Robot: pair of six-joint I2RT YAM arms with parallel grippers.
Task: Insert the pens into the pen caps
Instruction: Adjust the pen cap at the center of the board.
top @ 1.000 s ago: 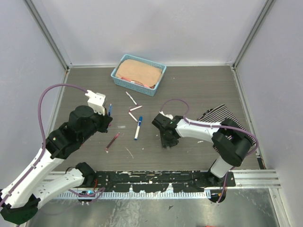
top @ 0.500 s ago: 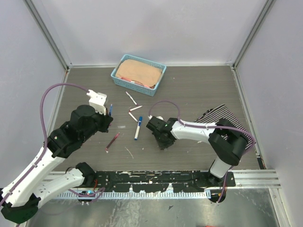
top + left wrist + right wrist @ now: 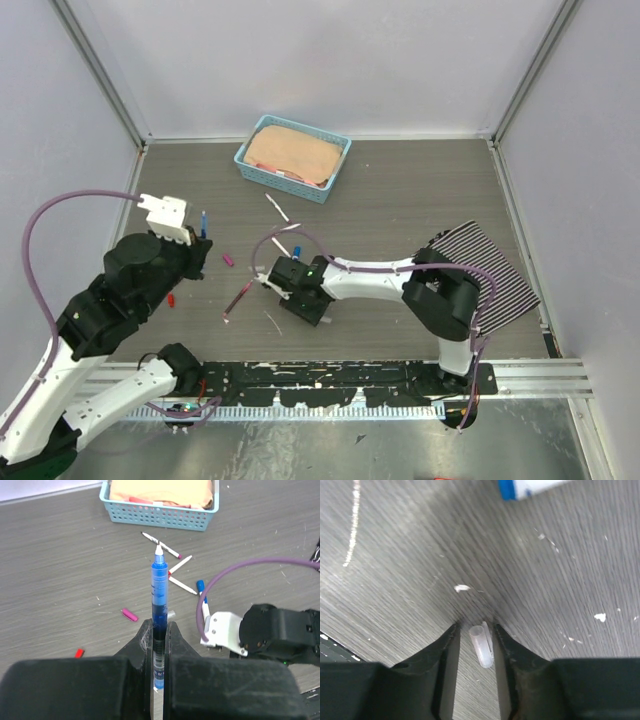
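Left end effector (image 3: 159,632) clamped on blue pen (image 3: 159,580), tip pointing to far side, at left of counter (image 3: 400,200). Right end effector (image 3: 476,632) down at counter centre, fingers slightly apart, straddling small pale cap (image 3: 481,647); I see gap on cap's left side. Magenta cap (image 3: 129,614) and red cap (image 3: 79,653) loose near left arm. Loose pens (image 3: 182,586) lie on near side of basket (image 3: 293,157).

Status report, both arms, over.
Left gripper shut on blue pen, tip outward. Right gripper open, straddling clear cap on table, not clamped. Magenta cap, red cap lie loose.
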